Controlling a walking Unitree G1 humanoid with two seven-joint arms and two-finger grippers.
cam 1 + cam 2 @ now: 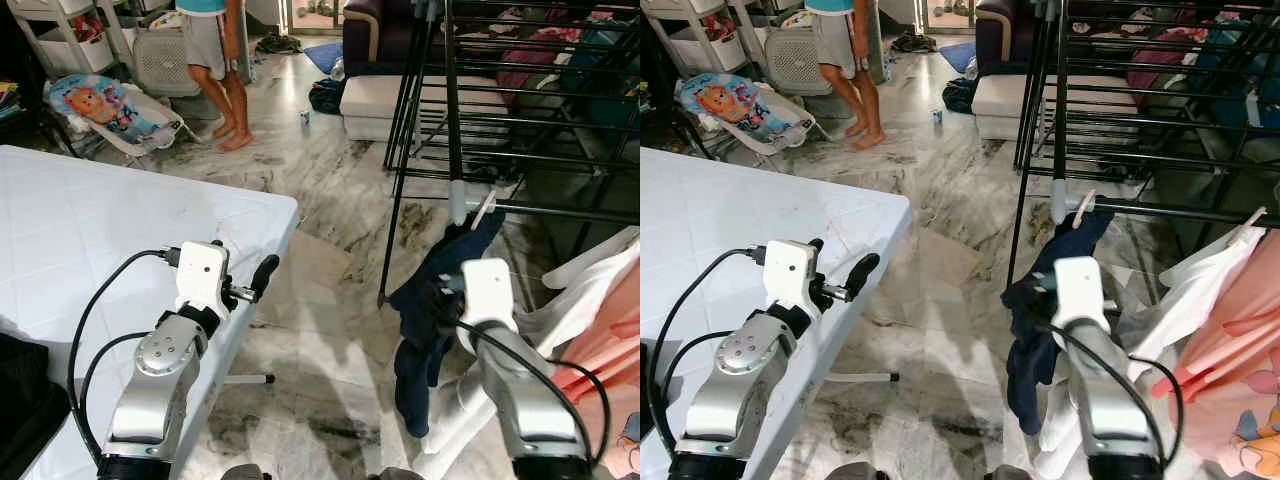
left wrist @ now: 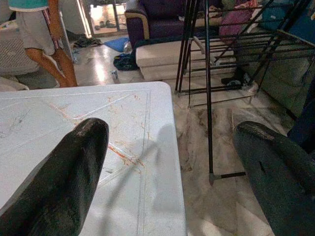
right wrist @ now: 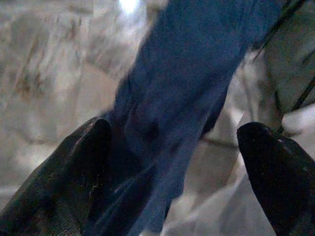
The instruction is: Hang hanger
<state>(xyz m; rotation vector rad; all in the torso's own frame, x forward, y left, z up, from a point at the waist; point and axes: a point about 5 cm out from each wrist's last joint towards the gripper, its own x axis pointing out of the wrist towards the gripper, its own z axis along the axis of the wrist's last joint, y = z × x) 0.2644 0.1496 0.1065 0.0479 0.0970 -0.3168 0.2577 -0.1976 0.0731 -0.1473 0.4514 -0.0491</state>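
While fingers gape, right gripper (image 3: 177, 147) flanks soft navy garment (image 1: 440, 300).

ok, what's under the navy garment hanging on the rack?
Beneath the navy garment, white cloth and marble floor. The right end effector sits open beside the cloth, partly hiding it in the head views. A white hanger peeks out on top; the rest is covered.

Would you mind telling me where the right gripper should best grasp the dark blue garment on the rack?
Probably high up, near the white hanger on the drying rack bar, where the dark blue garment bunches narrow. The open right gripper already faces it from the robot's side; lower down the cloth hangs loose.
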